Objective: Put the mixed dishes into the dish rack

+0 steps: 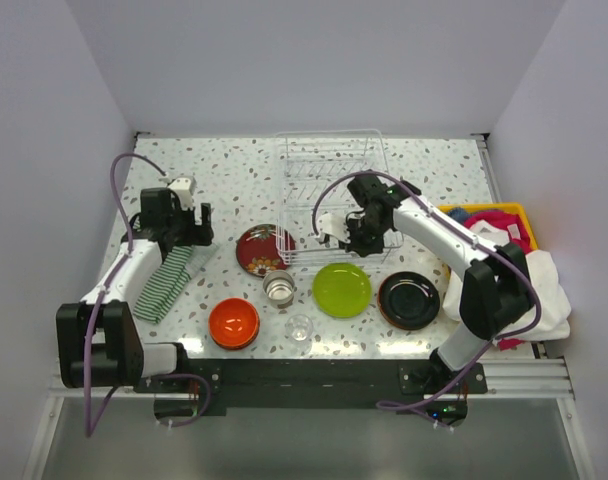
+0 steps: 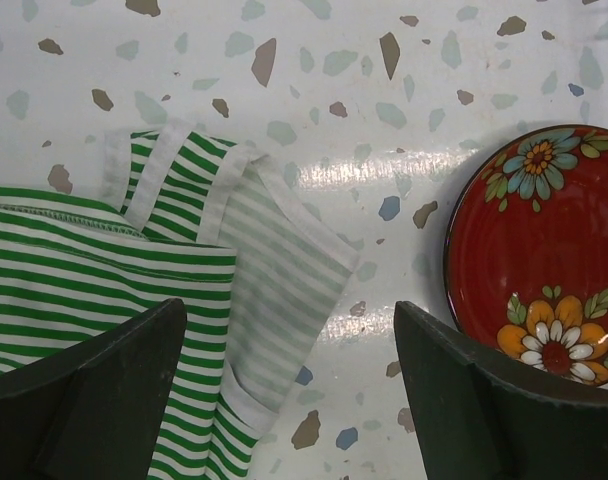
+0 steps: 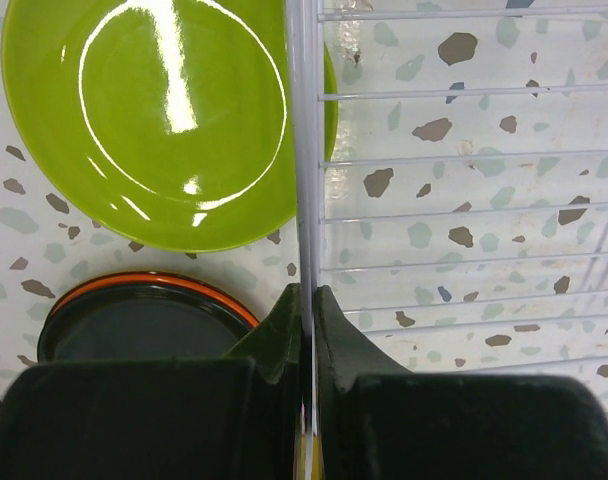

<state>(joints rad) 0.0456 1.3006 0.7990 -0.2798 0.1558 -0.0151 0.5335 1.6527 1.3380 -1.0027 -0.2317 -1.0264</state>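
Observation:
The dish rack (image 1: pixel 329 190) stands at the back middle of the table. My right gripper (image 1: pixel 352 240) is shut on its front wire rim (image 3: pixel 306 200), with the rack's bars (image 3: pixel 464 200) to one side. Beside the rim lie the lime green plate (image 3: pixel 154 110) (image 1: pixel 342 289) and the black plate (image 3: pixel 134 325) (image 1: pixel 408 300). My left gripper (image 1: pixel 191 226) (image 2: pixel 289 325) hangs open over bare table, between the striped cloth (image 2: pixel 104 270) and the dark red flowered plate (image 2: pixel 544 250) (image 1: pixel 261 248). A steel cup (image 1: pixel 278 288), a glass cup (image 1: pixel 299 327) and an orange bowl (image 1: pixel 233 322) stand near the front.
The green-white striped cloth (image 1: pixel 166 280) lies at the left under my left arm. A yellow bin (image 1: pixel 494 225) of coloured cloths and a white cloth (image 1: pixel 549 290) sit at the right edge. Walls close in the table on three sides.

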